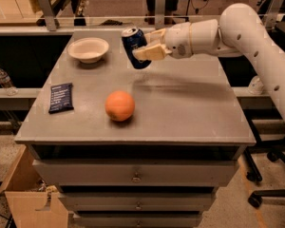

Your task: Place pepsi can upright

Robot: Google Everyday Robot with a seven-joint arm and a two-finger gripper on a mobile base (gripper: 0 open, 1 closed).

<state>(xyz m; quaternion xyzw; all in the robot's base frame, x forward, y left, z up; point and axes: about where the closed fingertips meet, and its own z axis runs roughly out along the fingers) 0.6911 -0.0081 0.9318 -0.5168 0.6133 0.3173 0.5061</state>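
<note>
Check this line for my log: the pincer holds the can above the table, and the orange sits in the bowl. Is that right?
Not quite. The camera view shows the orange on the bare table, apart from the empty bowl. The rest holds: the pincer holds the can above the table.

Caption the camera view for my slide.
The hand holds the pepsi can, slightly tilted, over the table near a bowl, an orange and a dark packet.
</note>
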